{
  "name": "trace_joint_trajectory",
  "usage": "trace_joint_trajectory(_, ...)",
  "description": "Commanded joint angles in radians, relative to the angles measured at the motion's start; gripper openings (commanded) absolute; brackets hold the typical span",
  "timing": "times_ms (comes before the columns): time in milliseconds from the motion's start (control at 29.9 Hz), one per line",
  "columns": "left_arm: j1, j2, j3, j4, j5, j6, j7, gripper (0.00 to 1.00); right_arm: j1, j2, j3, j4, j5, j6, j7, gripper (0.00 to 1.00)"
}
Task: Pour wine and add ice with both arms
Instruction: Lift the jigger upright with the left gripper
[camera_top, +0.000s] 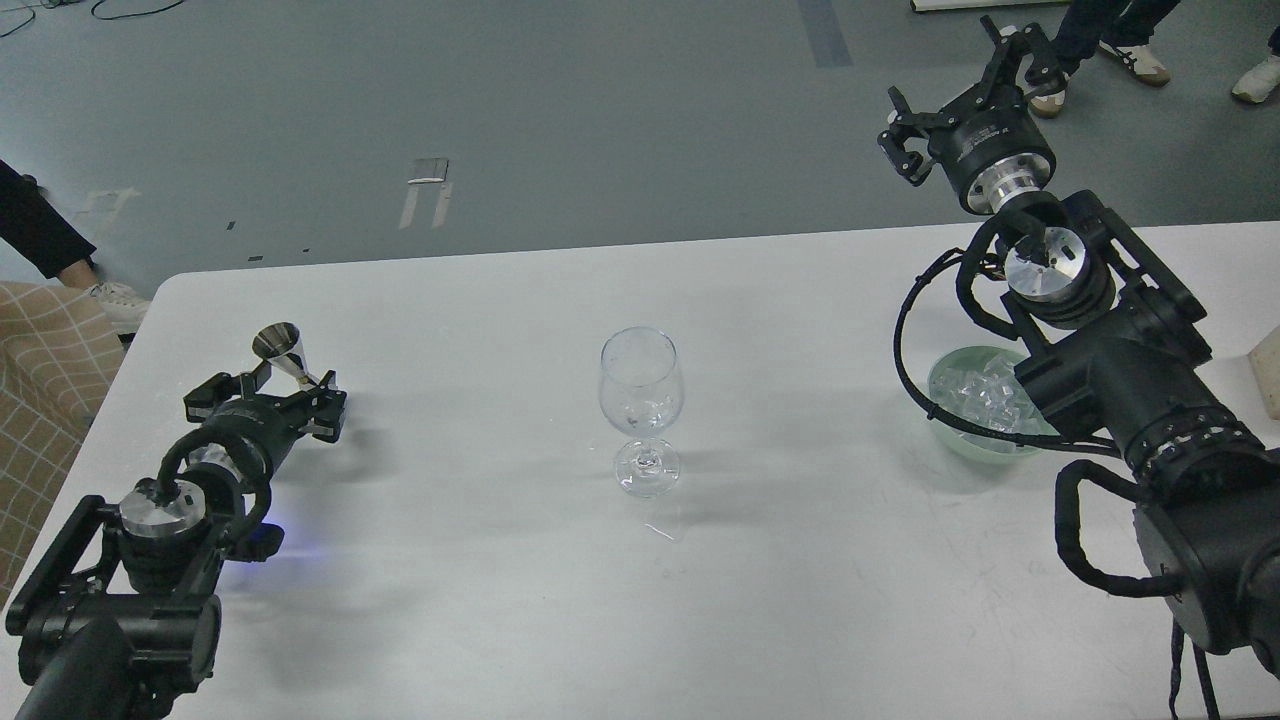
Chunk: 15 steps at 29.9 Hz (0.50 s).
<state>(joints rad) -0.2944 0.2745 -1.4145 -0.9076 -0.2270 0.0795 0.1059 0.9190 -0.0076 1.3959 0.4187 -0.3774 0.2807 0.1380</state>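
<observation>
At the left edge of the white tabletop (480, 620) the left claw (268, 395) lies low, just above the surface, its fingers spread apart. Just beyond it a small metal jigger (285, 352) stands tilted, its cone mouth turned up and toward the left — whether the claw touches it I cannot tell. No liquid is visible in the jigger.

In the middle stands a clear wine glass (641, 408), upright and well apart from both arms. No ice shows in its bowl; any wine there is too faint to make out.

Toward the right a pale green bowl (945, 415) rests on the tabletop, holding a heap of ice cubes (985, 395). The right arm's black forearm crosses in front of the bowl's right side and hides part of it. The right claw (965, 95) is raised high beyond the far edge of the tabletop, over the grey floor (600, 120), its fingers spread wide and holding nothing.
</observation>
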Motion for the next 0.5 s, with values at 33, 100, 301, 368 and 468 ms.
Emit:
trace_joint_trajectory(33,-0.017,-0.001,0.0,0.019,0.0,0.0,0.0,0.7,0.001,0.0,0.002,0.002,0.0,0.0,0.0,1.0)
trace_joint_trajectory(100,-0.028,-0.003,0.0,0.041,0.0,-0.001,-0.002,0.7,0.0,0.0,0.0,0.0,0.0,0.0,-0.001,1.0)
trace_joint_trajectory(301,-0.042,-0.004,0.0,0.068,0.002,-0.024,0.002,0.7,0.0,0.0,0.002,0.002,0.0,0.0,-0.001,1.0)
trace_joint_trajectory(368,-0.051,-0.006,0.0,0.081,0.0,-0.03,0.002,0.7,0.001,0.0,0.002,0.0,0.0,0.0,-0.001,1.0)
trace_joint_trajectory(468,-0.061,-0.011,0.002,0.098,0.002,-0.03,0.003,0.69,0.0,0.0,0.0,0.0,0.0,0.0,0.0,1.0)
